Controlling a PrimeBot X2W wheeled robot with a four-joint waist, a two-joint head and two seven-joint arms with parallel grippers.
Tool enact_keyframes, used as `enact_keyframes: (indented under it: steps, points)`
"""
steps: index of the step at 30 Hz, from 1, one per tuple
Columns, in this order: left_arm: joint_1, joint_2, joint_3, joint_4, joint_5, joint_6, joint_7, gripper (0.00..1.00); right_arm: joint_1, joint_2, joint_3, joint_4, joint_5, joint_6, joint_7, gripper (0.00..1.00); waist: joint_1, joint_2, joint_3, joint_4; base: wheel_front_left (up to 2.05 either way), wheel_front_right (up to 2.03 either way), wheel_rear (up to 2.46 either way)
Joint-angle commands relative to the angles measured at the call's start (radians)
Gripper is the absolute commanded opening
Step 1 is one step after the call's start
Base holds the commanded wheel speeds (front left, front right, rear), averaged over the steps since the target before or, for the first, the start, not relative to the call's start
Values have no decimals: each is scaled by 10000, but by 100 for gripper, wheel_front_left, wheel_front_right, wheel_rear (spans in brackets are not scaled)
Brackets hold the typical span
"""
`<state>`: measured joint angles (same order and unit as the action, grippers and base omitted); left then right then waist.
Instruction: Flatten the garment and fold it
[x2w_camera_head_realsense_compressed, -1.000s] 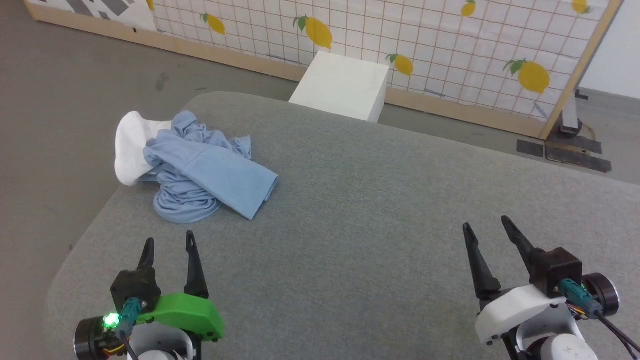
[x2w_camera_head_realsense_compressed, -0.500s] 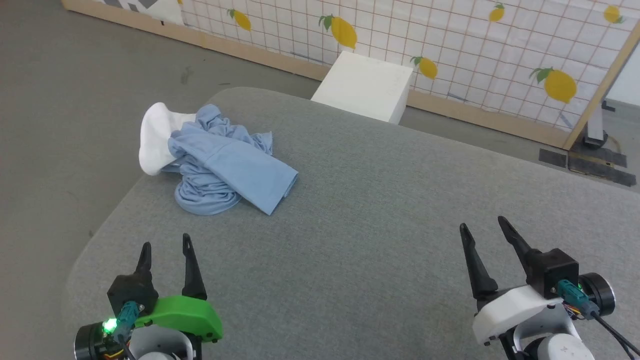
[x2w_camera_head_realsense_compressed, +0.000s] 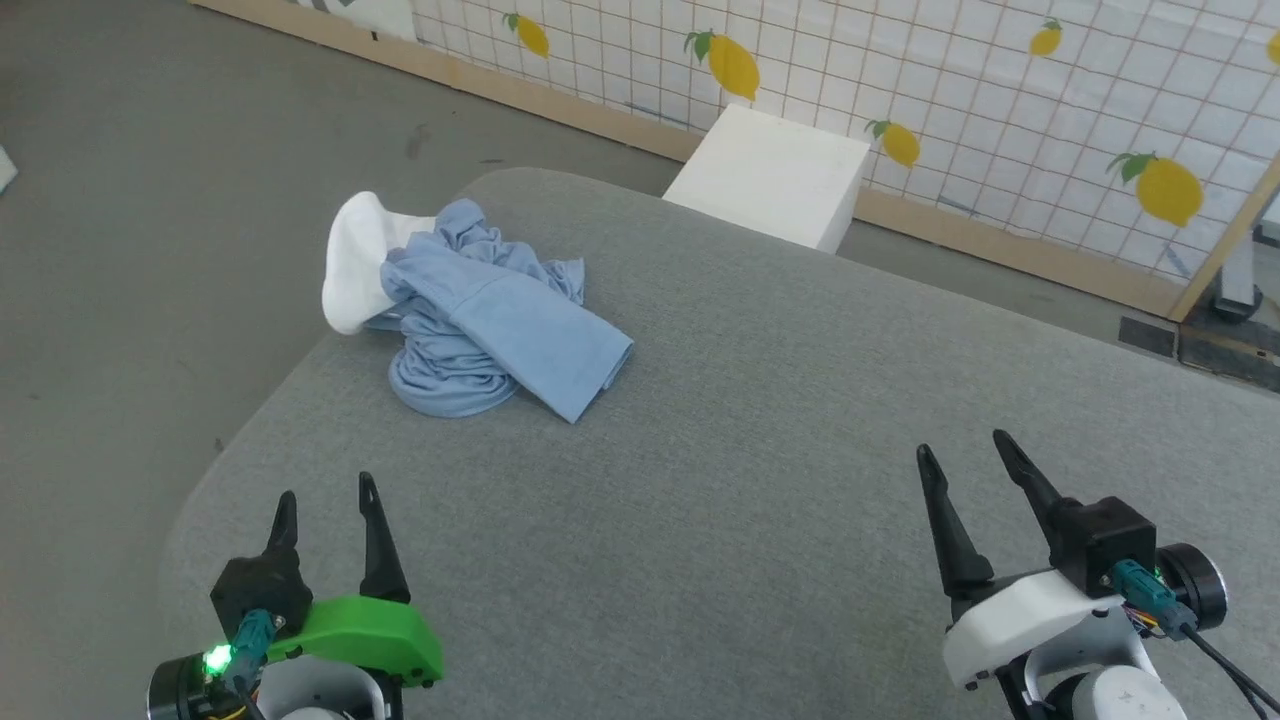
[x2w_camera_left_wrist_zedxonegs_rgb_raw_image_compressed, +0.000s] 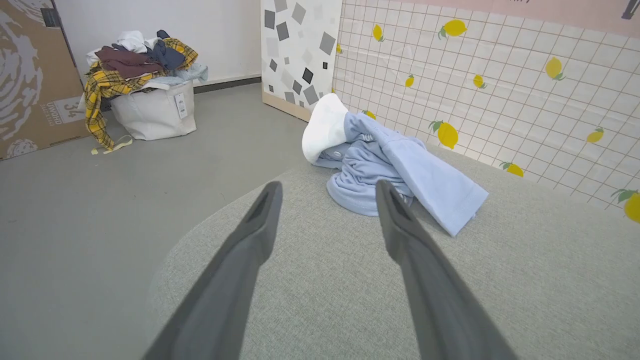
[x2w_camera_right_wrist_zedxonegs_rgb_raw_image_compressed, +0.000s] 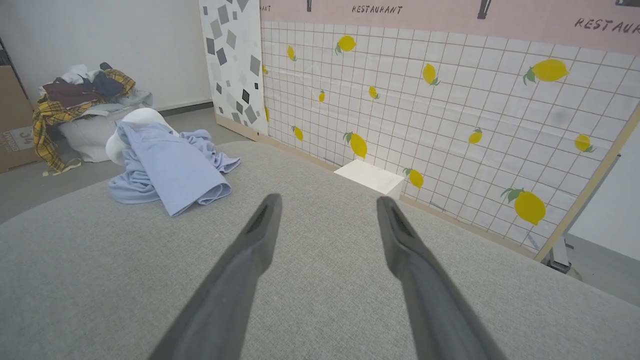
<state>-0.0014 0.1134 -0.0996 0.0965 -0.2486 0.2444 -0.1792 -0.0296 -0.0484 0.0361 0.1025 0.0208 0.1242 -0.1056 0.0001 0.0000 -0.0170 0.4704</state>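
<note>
While the crumpled light blue T-shirt (x2w_camera_head_realsense_compressed: 495, 340) lies at the table's (x2w_camera_head_realsense_compressed: 780, 420) far left corner, long axis diagonal, left gripper (x2w_camera_head_realsense_compressed: 326, 487) sits nearer, directly below it; right gripper (x2w_camera_head_realsense_compressed: 960, 443) well apart; both spread, empty.

Soft, even white light fills the room, seemingly from overhead, and nothing sits in gloom. The crumpled garment (x2w_camera_head_realsense_compressed: 500, 330) throws only a faint, fuzzy shadow on the grey table (x2w_camera_head_realsense_compressed: 760, 480). A small green lamp (x2w_camera_head_realsense_compressed: 215, 658) glows bright behind the left gripper (x2w_camera_head_realsense_compressed: 327, 487). The head view is crisp. In the wrist views, the fingers (x2w_camera_left_wrist_zedxonegs_rgb_raw_image_compressed: 250, 245) of that gripper and of the right gripper (x2w_camera_right_wrist_zedxonegs_rgb_raw_image_compressed: 327, 197) blur toward the bottom edge. The lemon-print panel (x2w_camera_right_wrist_zedxonegs_rgb_raw_image_compressed: 450, 100) carries a pale sheen, its grid lines bending a little near the edges.
</note>
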Motion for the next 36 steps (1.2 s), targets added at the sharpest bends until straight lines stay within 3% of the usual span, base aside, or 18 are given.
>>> enact_keyframes:
  steps: [1, 25, 31, 36]
  points:
    - [-72, 99, -38, 70, -183, 118, -104, 100, -177, -15, 16, 45, 86, 52, -91, 100, -1, 0, 9, 120, 0, 0, 0]
    - [-210, 384, -345, 422, -895, 725, -579, 100, -289, -18, 112, 243, 173, 65, -330, 100, -1, 0, 39, 1474, 0, 0, 0]
    - [-1149, 614, -621, 479, -920, 252, -195, 100, -450, -18, 143, 150, 91, 65, -255, 100, -1, 0, 442, 1395, 0, 0, 0]
    - [-3396, 753, -760, 1383, -1506, -628, 1027, 100, -759, -18, 195, -124, -241, 65, 15, 100, -1, 0, 1376, 1108, 0, 0, 0]
